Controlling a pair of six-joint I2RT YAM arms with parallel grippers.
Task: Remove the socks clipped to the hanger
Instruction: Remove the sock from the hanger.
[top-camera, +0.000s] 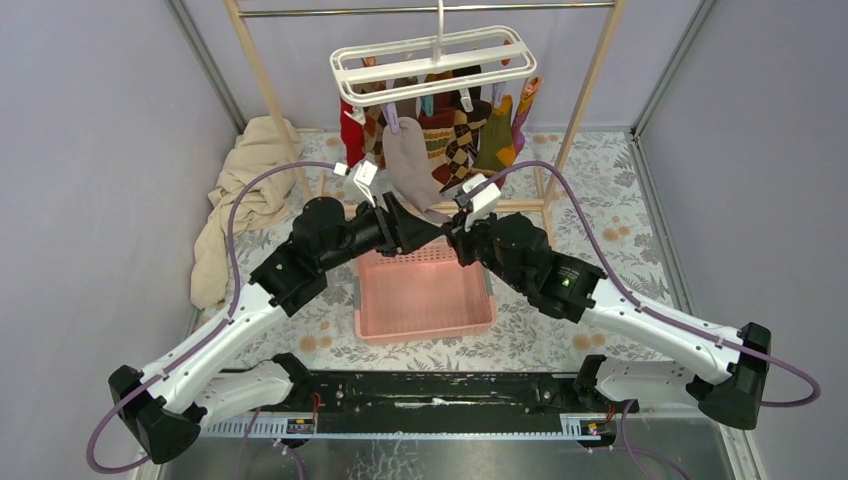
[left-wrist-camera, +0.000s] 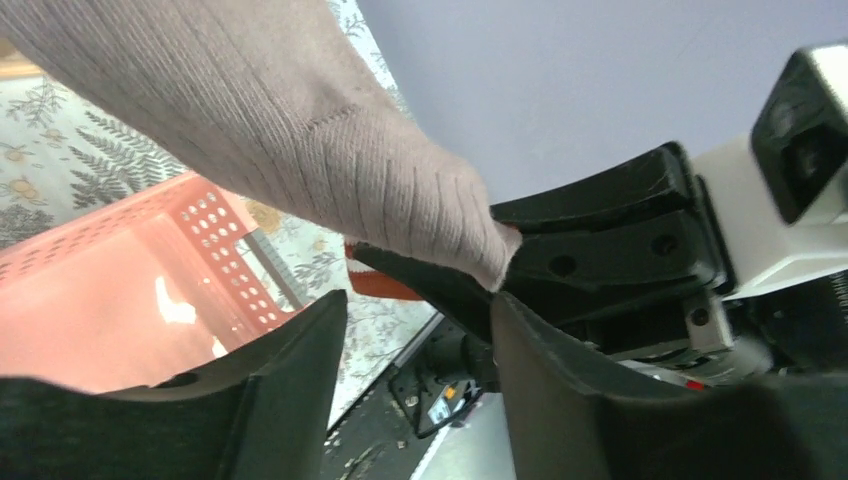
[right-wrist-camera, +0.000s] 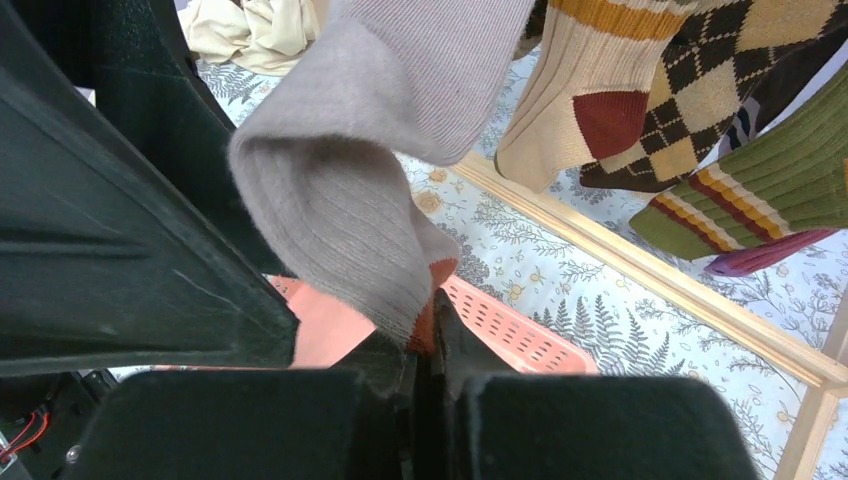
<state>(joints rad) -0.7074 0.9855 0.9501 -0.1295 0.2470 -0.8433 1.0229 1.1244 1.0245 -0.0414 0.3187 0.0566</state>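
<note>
Hidden: in the top view both sets of fingertips merge into one dark mass under the grey-beige sock (top-camera: 408, 165), so contact cannot be read there.
Cut off: both wrist views lose that sock's upper end, so its clip goes unseen.
Hard to make out: the socks (top-camera: 455, 135) overlap beneath the hanger (top-camera: 436, 82), and their count is uncertain.
Left gripper (left-wrist-camera: 418, 310): jaws parted with nothing between them. The sock's toe lies just beyond.
Right gripper (right-wrist-camera: 432, 345): jaws pressed together on the sock's orange toe tip.
Hanger: hangs by its hook from the rack (top-camera: 262, 80) rail, beyond the pink basket (top-camera: 420, 300).
Cloth (top-camera: 245, 190): heaped at left.
</note>
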